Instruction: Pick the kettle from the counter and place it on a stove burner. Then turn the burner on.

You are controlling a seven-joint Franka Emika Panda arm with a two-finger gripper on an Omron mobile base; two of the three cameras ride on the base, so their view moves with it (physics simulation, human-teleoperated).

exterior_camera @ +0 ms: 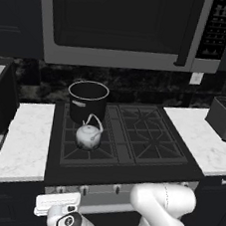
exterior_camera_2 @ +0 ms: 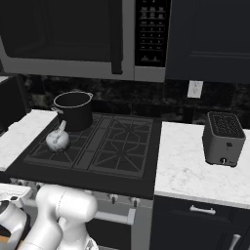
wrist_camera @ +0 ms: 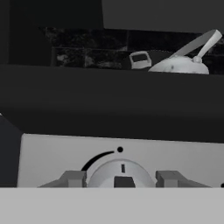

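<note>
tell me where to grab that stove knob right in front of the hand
Take the round stove knob across its rim, one finger on each side, coming straight in at the front panel. It is a domed disc standing out from the panel, and the jaws already flank it.

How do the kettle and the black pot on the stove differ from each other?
The kettle is small, round and silvery; the pot is bigger, black and cylindrical. The kettle has a thin arched handle and a closed top; the pot is open, with no lid. The kettle sits on the front left burner, the pot behind it. Both stand upright on the stove's left side.
</note>
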